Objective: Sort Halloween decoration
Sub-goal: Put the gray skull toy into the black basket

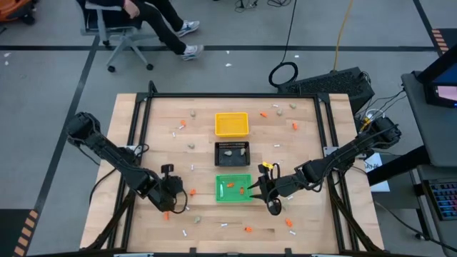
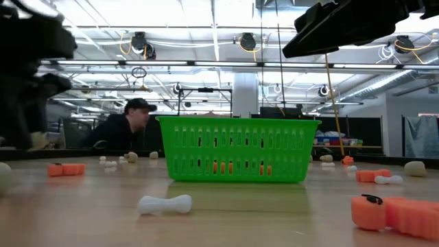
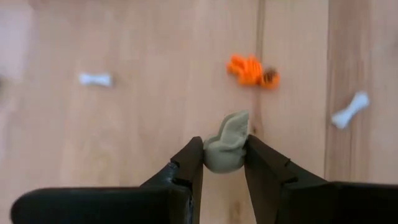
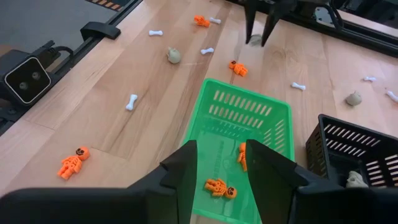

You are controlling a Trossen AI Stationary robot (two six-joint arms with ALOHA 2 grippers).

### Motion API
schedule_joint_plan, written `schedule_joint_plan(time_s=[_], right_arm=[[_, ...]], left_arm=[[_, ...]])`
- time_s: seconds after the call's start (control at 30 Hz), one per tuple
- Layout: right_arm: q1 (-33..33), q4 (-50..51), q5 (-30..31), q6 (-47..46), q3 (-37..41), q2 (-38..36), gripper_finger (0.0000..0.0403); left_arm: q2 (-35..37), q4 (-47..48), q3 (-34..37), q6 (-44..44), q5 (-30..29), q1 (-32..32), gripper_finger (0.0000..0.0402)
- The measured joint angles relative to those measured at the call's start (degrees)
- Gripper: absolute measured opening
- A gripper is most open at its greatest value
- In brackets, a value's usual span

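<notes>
We are pinching a beige-grey lump (image 3: pixel 226 146) between the two fingers of the left gripper (image 3: pixel 224 163), low over the wooden table (image 1: pixel 200 160), to the left of the green tray (image 1: pixel 233 188). An orange skeleton figure (image 3: pixel 252 70) and a white bone (image 3: pixel 350 109) are lying on the wood just beyond the lump.

We are holding the right gripper (image 4: pixel 221 163) above the near end of the green tray, its jaws spread and holding nothing. Two orange figures (image 4: pixel 222 186) are lying inside the tray under it. The black tray (image 1: pixel 232 153) is sitting between the green one and the yellow tray (image 1: pixel 231 124), with two beige lumps (image 4: pixel 356 180) in it. More orange figures, white bones and beige lumps are lying scattered across the table on all sides of the trays.
</notes>
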State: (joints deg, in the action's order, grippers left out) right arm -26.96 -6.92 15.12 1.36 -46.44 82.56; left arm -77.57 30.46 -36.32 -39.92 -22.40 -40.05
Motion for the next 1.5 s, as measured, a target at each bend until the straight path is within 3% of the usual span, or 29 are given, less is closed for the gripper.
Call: schedule_joint_plan(time_s=[0.33, 0.53, 0.73, 1.07, 1.5], right_arm=[[-0.11, 1.05, -0.18, -1.3, 0.0, 0.0, 0.0123], [-0.12, 1.2, -0.2, -2.97, 0.0, 0.0, 0.0123], [-0.43, 1.18, -0.17, -3.71, 0.0, 0.0, 0.0123], [-1.62, 0.98, -0.09, -3.71, 0.0, 0.16, 0.0123], [-1.68, 0.96, 0.01, -3.76, 0.02, 0.2, 0.0123]], left_arm=[[11.35, -3.75, -0.02, 5.41, -14.12, -0.04, 0.009], [15.48, -16.5, -0.04, 19.16, -23.28, -0.04, 0.009], [16.23, -31.09, -0.09, 35.21, -27.14, 0.07, 0.009], [16.23, -45.63, -0.09, 49.39, -27.05, 4.22, 0.009], [16.21, -49.43, -0.09, 51.05, -19.73, 8.63, 0.009]])
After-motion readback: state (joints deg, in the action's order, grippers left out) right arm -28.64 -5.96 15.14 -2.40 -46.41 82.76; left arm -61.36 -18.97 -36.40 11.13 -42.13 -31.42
